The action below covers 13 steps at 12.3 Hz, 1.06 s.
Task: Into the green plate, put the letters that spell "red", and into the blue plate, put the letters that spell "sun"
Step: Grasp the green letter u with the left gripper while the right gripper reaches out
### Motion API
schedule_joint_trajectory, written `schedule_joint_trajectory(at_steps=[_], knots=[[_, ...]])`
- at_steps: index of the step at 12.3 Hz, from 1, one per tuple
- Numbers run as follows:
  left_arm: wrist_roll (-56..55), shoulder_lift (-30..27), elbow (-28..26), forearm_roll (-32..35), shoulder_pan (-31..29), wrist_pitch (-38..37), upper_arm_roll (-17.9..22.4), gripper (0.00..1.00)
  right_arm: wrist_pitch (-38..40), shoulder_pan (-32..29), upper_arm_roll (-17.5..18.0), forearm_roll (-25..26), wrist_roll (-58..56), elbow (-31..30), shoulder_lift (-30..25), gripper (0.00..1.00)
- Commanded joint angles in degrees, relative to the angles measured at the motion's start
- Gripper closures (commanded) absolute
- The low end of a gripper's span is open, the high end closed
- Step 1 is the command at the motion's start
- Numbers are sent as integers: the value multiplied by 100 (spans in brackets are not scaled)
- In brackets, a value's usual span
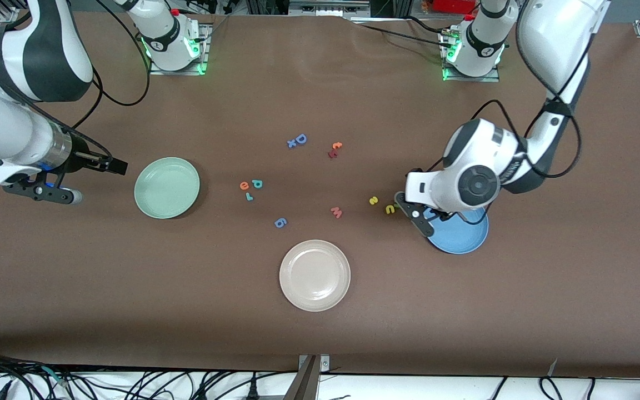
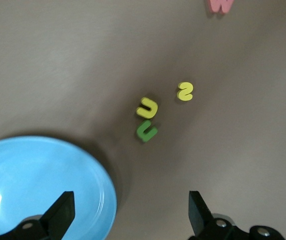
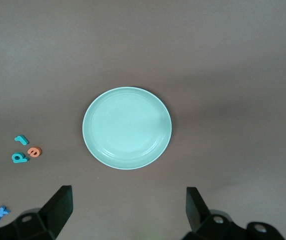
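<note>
We find the teal "d" (image 1: pixel 257 184), orange "e" (image 1: pixel 244 185) and small teal "r" (image 1: pixel 249 196) clustered mid-bench, between the green plate (image 1: pixel 167 187) and the pink "w" (image 1: pixel 336 211). The yellow "s" (image 1: pixel 374 200), yellow "u" (image 1: pixel 390 209) and green "n" (image 2: pixel 146 131) lie on the bench just beside the blue plate (image 1: pixel 459 236), toward the left arm's end. Our left gripper (image 1: pixel 415 214) hangs open over the blue plate's rim and those letters, holding nothing. Our right gripper (image 1: pixel 98 162) waits open and empty near the bench edge at the right arm's end, beside the green plate. A cream plate (image 1: pixel 314 275) sits nearer the front edge.
</note>
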State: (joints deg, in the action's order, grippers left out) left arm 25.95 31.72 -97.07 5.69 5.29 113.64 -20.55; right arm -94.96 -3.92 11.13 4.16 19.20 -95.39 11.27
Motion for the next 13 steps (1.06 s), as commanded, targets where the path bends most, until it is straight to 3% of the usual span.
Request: schedule_joint_trajectory(at_steps=[1, 4, 8, 13], knots=[[129, -18, -339, 265, 218, 587, -1, 0, -32, 40, -32, -126, -13, 3, -11, 0], [279, 361, -505, 861, 288, 1307, -1, 0, -41, 40, -32, -126, -13, -6, -11, 0], [279, 423, -1033, 1354, 315, 2143, -1, 0, -189, 233, -24, -143, 275, -50, 41, 0], [200, 625, -1130, 1733, 429, 2356, -1, 0, -856, 716, 29, -740, 979, -50, 410, 0]])
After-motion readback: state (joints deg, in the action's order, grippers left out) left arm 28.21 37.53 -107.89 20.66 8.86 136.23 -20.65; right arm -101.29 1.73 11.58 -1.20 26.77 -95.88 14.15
